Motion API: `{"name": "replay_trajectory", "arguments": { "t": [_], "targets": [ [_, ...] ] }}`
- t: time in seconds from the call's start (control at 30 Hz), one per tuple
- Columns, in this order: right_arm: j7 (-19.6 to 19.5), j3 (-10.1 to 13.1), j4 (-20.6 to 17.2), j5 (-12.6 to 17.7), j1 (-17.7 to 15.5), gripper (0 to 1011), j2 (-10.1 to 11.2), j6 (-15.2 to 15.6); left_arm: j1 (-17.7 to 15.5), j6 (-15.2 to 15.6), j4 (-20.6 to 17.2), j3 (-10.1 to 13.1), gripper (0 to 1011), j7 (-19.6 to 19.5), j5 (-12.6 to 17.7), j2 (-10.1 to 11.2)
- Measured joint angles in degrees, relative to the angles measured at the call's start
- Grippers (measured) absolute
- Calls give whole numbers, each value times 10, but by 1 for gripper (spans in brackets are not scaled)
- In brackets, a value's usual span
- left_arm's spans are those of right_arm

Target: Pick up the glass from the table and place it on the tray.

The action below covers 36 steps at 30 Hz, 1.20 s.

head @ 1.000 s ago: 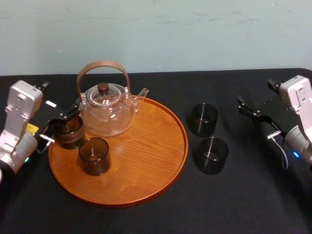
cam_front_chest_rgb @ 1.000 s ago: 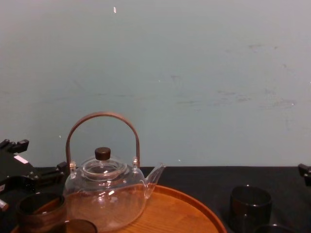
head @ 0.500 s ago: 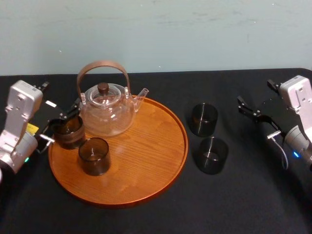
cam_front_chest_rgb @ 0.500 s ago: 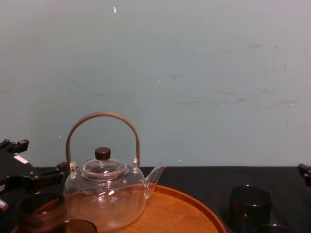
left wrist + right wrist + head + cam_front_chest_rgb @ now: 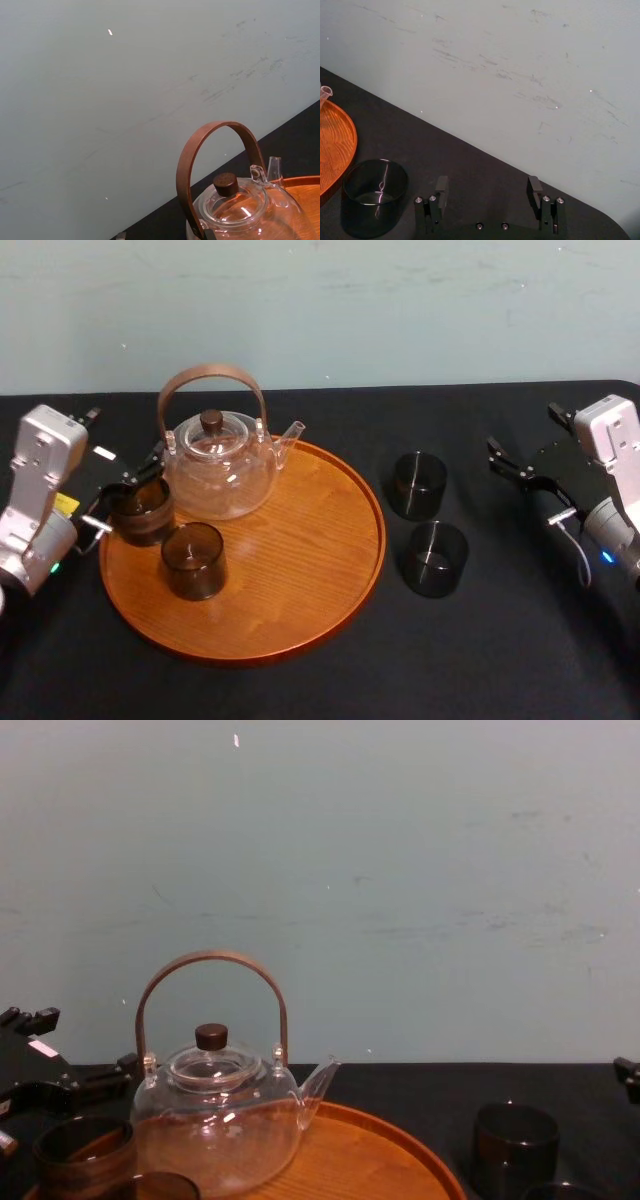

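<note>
Two dark smoked glasses stand on the black table [image 5: 500, 640], right of the tray: the far glass [image 5: 418, 483] [image 5: 515, 1148] [image 5: 374, 192] and the near glass [image 5: 434, 557]. On the round wooden tray [image 5: 300, 590] two more glasses stand, one at its left rim [image 5: 140, 511] and one nearer the front [image 5: 193, 560]. My left gripper [image 5: 122, 437] hovers open just behind the left-rim glass, holding nothing. Out at the far right my right gripper [image 5: 523, 430] [image 5: 487, 184] is open and empty, about a hand's width right of the far table glass.
A clear glass teapot [image 5: 218, 468] [image 5: 215, 1120] [image 5: 240, 210] with a brown arched handle stands on the tray's back left. A pale green wall [image 5: 330, 300] rises behind the table's far edge.
</note>
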Motion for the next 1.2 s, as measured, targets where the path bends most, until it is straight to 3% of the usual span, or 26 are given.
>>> {"name": "replay_trajectory", "arguments": {
  "t": [0.4,0.77,1.2],
  "targets": [
    [17,1,1,-3,3,1002,-3,8,0,0,0,0,1001,0,0,0],
    [49,0,-85,-18,-37,1002,16,33,0,0,0,0,1002,0,0,0],
    [77,1,-146,-21,-86,1002,20,38,0,0,0,0,1001,0,0,0]
  ]
}}
